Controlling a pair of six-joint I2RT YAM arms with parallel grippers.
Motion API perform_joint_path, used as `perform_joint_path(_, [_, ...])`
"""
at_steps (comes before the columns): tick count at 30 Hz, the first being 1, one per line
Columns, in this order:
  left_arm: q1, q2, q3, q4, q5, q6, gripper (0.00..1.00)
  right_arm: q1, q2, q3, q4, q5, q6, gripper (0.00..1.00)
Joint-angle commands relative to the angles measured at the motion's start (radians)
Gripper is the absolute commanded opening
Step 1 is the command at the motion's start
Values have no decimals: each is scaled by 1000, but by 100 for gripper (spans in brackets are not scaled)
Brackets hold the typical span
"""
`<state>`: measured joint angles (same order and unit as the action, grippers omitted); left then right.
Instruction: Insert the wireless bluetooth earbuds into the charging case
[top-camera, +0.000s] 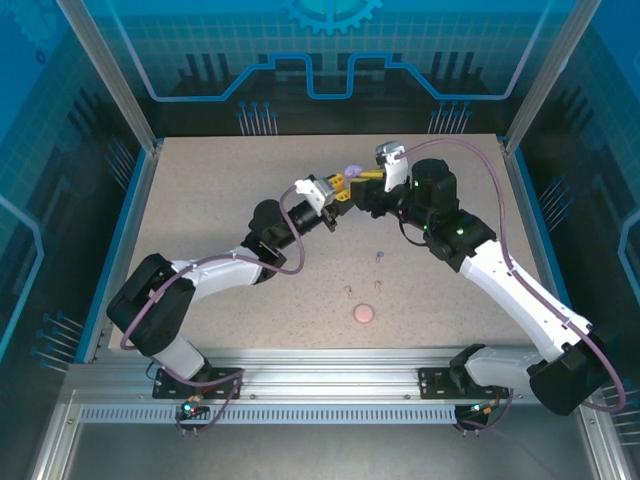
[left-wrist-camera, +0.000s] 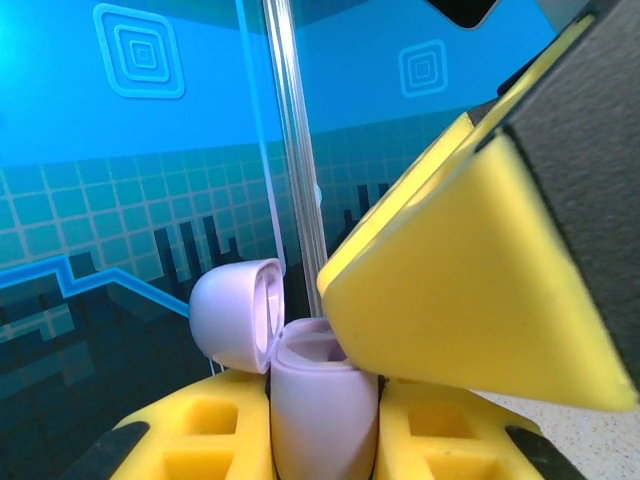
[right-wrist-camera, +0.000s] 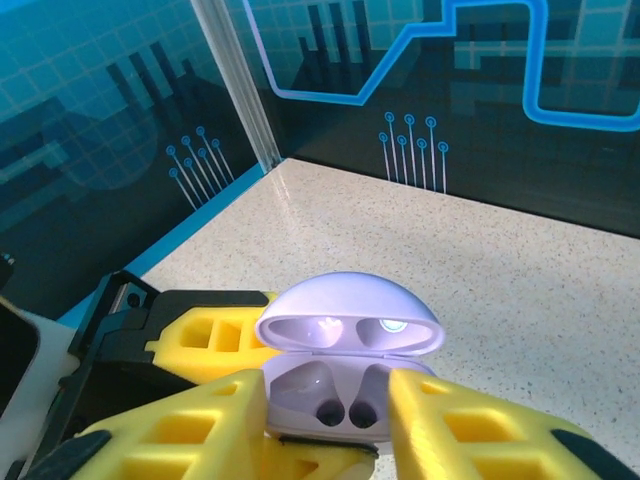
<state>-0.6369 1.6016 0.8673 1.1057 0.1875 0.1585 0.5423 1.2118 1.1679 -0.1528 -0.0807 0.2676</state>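
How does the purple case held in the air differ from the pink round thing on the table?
The purple case is held above the table, clamped in the left gripper; the pink round thing lies on the table with nothing gripping it. The purple case has its lid swung open over two empty sockets; the pink round thing shows no raised lid. Both are small, pale and rounded.

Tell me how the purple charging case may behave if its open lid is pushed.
The charging case looks smooth and rounded, so it may slip from the left tool. Its open lid seems hinged at the back, so a push would probably swing it shut.
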Motion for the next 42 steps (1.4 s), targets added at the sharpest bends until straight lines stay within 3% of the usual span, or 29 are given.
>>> perform_joint_path(1, [0,-34,30,141,-17,-6,0,-3,7,26,-123,-16,20,44])
perform_joint_path(8, [1,-25,20,139,-37,-3,0,-17,0,76,-138,-9,62,59])
perform_joint_path(16, [6,-34,-36,129,-129,14,0,-113,-92,4,-243,58,218,72])
perform_joint_path(23, [13,-58,-95,116,-165,2,0,-137,-101,-112,-442,165,328,73])
perform_joint_path(28, [13,-100,-141,97,-180,1,0,-115,-100,-208,-542,146,401,72])
perform_joint_path(32, [13,-130,-176,81,-190,-4,0,-28,-110,-282,-618,143,471,71])
perform_joint_path(42, [14,-158,-208,71,-189,-12,0,384,-45,-423,-743,215,838,69])
